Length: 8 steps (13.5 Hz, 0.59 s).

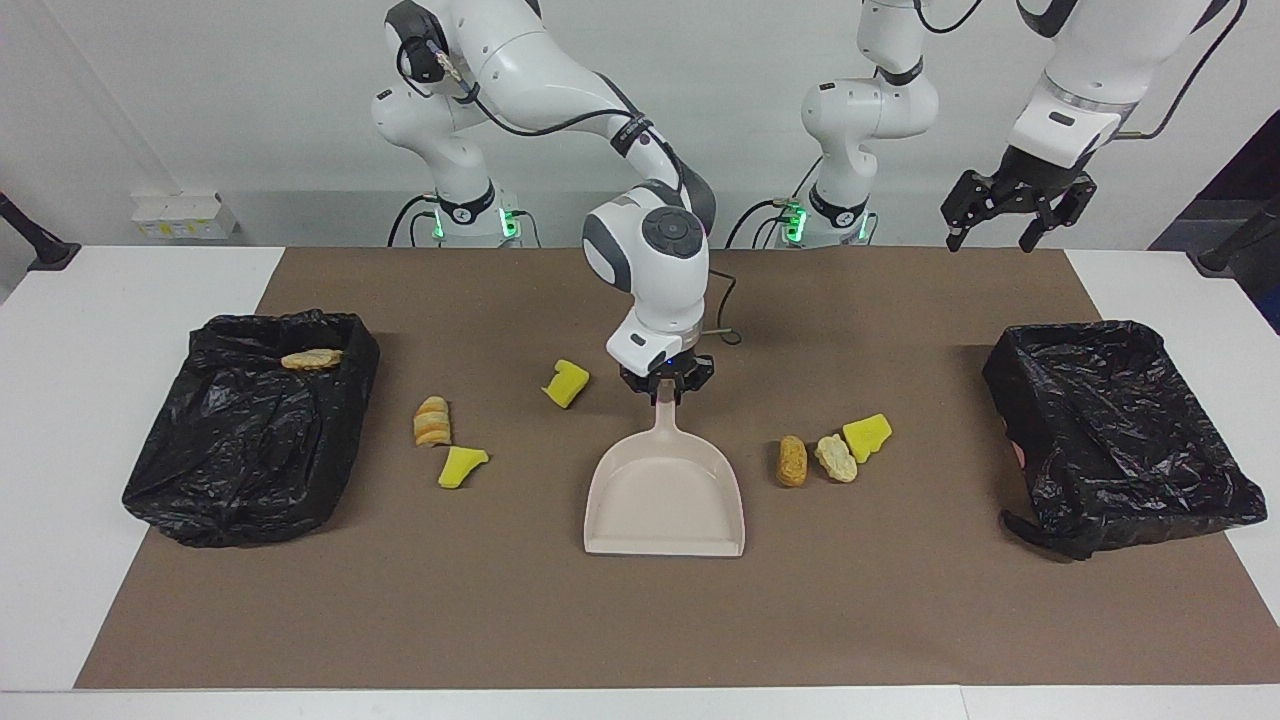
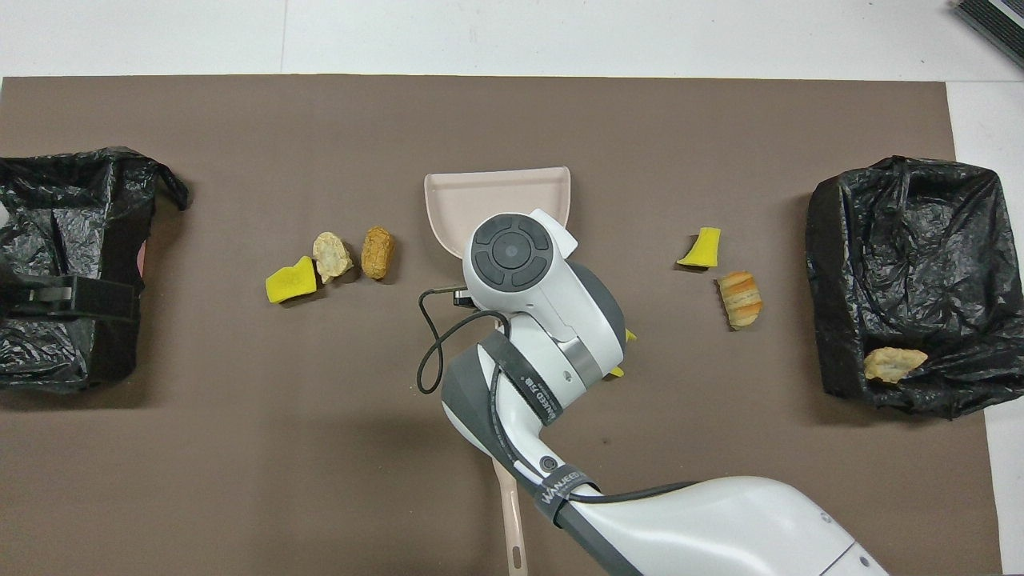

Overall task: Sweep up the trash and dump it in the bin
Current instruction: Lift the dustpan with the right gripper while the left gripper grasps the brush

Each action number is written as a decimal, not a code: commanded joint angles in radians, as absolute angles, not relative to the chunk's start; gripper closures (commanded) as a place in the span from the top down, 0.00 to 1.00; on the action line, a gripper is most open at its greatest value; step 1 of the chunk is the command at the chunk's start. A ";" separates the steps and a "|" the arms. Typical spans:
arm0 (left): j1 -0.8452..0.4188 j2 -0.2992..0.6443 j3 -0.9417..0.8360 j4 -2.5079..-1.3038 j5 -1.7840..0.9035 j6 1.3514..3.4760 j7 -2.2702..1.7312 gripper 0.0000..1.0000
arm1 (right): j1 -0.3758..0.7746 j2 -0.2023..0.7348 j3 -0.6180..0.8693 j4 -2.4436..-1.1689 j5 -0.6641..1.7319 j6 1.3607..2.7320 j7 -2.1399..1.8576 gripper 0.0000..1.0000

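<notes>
Trash: I count three scraps in a row toward the left arm's end, an orange-brown bread piece (image 1: 791, 461), a pale bread piece (image 1: 836, 458) and a yellow sponge chunk (image 1: 867, 437), all just beside one another on the brown mat (image 1: 640, 620).
More trash: toward the right arm's end lie a striped bread piece (image 1: 432, 421), a yellow chunk (image 1: 461, 466) farther from the robots than it, and another yellow chunk (image 1: 566, 383) beside the dustpan handle.
Already binned: one bread piece (image 1: 311, 358) rests on the black-lined bin (image 1: 250, 430) at the right arm's end; the other lined bin (image 1: 1120, 430) shows none.
Handling: I judge the scraps light and soft, apt to roll or skid when pushed, so I would sweep low and slow.
Dustpan: the beige dustpan (image 1: 665, 500) sits mid-mat, mouth away from the robots; stiff plastic, best taken by its handle.
Right gripper (image 1: 667, 390): closed narrow on the dustpan handle, wrist pointing straight down, arm reaching in over the mat's middle.
Left gripper (image 1: 1010, 210): fingers spread wide, nothing in them, waiting high near its own end of the table.
</notes>
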State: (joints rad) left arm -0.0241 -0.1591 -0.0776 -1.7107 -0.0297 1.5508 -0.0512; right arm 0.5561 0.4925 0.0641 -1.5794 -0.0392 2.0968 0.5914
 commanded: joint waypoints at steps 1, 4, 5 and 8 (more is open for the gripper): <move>-0.055 -0.221 -0.074 -1.781 -0.041 1.528 -0.113 1.00 | 0.540 0.457 0.066 -1.595 -0.048 2.102 0.535 0.00; -0.100 -0.233 -0.075 -1.811 -0.041 1.534 -0.120 1.00 | 0.513 0.416 0.066 -1.595 -0.031 2.102 0.390 0.00; -0.107 -0.248 -0.075 -1.834 -0.043 1.532 -0.120 1.00 | 0.502 0.393 0.066 -1.597 -0.020 2.097 0.314 0.00; -0.168 -0.291 -0.075 -1.934 -0.043 1.551 -0.142 1.00 | 0.422 0.347 0.066 -1.597 0.034 2.039 0.139 0.00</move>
State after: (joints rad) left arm -0.1165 -0.2281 -0.0872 -1.8335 -0.0319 1.5317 -0.1113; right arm 0.4774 0.3932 0.0563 -1.5752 -0.0105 2.0660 0.2574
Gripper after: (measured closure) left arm 0.000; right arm 0.683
